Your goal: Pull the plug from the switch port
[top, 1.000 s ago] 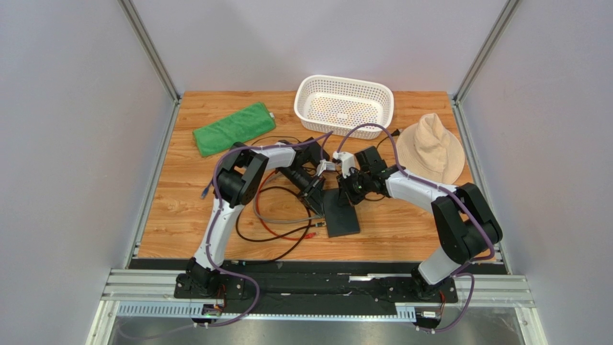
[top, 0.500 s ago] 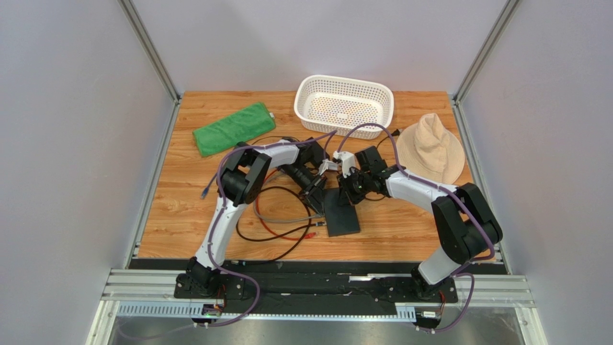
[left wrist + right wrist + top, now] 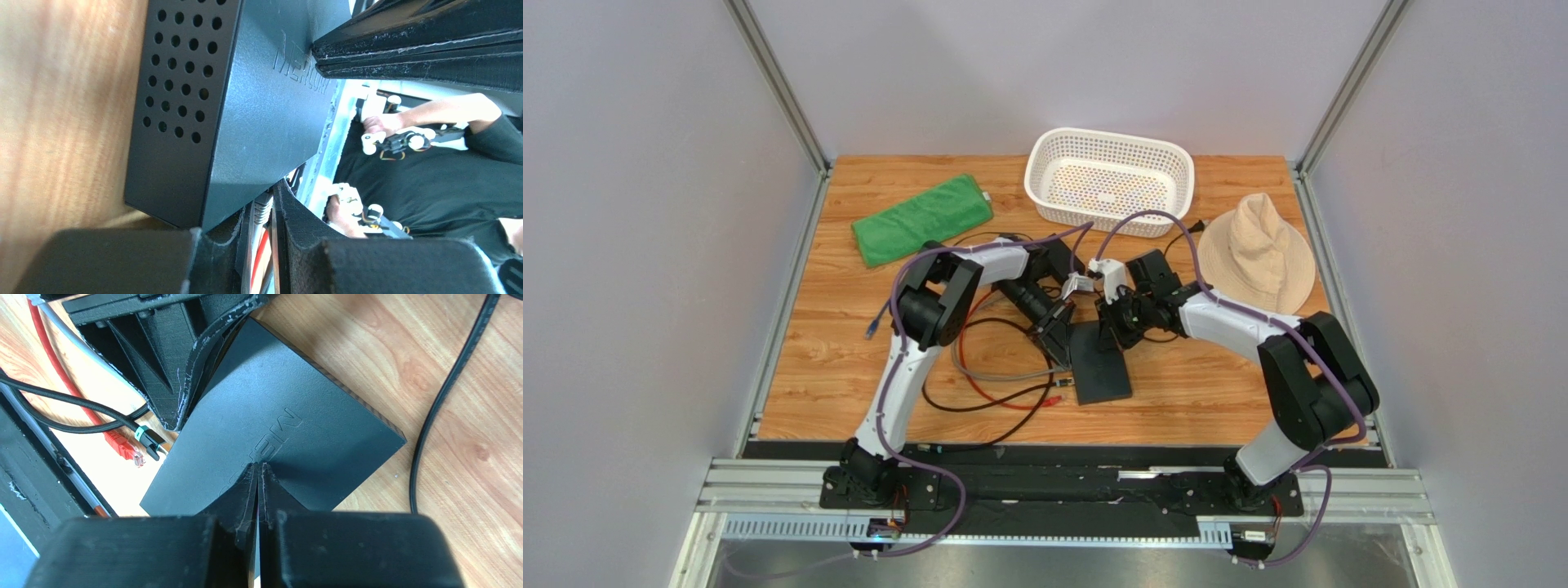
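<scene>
The switch (image 3: 1100,365), a flat matte-black slab, lies on the wooden table between both arms. In the left wrist view its perforated side (image 3: 178,73) faces the camera. My left gripper (image 3: 265,211) is shut on the grey plug (image 3: 260,213), whose front end runs in under the switch's edge. From above, the left gripper (image 3: 1060,333) sits at the switch's left far corner. My right gripper (image 3: 258,468) is shut with nothing in it, and its tips rest on the switch's top face (image 3: 288,435). In the top view the right gripper (image 3: 1117,325) is at the far end of the switch.
Black, red and grey cables (image 3: 995,368) loop left of the switch. A loose red plug (image 3: 127,450) and a black one lie beside it, and a thin black cord (image 3: 442,398) lies to the right. A white basket (image 3: 1109,178), a green cloth (image 3: 922,218) and a beige hat (image 3: 1259,257) lie farther back.
The switch and the left gripper have shifted slightly to the left. Both jaws hold as before.
</scene>
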Controlling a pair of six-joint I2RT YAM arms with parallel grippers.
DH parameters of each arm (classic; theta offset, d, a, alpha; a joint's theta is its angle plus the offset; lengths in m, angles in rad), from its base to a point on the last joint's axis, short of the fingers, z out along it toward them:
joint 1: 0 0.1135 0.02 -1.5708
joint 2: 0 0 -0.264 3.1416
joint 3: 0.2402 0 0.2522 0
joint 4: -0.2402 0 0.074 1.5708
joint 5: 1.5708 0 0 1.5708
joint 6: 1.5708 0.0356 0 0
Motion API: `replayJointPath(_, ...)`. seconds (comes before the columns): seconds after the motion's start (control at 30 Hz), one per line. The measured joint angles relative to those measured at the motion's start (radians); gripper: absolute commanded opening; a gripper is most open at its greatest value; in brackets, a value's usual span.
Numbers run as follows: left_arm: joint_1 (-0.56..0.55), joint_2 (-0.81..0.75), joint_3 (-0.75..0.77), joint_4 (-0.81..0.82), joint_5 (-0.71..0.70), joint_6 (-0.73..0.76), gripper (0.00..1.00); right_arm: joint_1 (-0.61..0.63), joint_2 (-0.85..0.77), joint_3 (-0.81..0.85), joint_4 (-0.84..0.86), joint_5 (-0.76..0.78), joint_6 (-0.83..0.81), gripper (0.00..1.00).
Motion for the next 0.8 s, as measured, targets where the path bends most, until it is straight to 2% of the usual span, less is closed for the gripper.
replayJointPath(0.43,0.014,0.005,-0.011,-0.034,0.034,0.082,0.0,0.0,0.0,0.0,0.001,0.003,0.0,0.0)
replayJointPath(0.63,0.014,0.149,0.278,-0.277,-0.011,0.243,0.0,0.0,0.0,0.0,0.001,0.006,-0.001,0.0)
replayJointPath(0.8,0.016,0.169,0.311,-0.312,-0.002,0.313,0.0,0.0,0.0,0.0,0.001,0.007,-0.001,0.0)
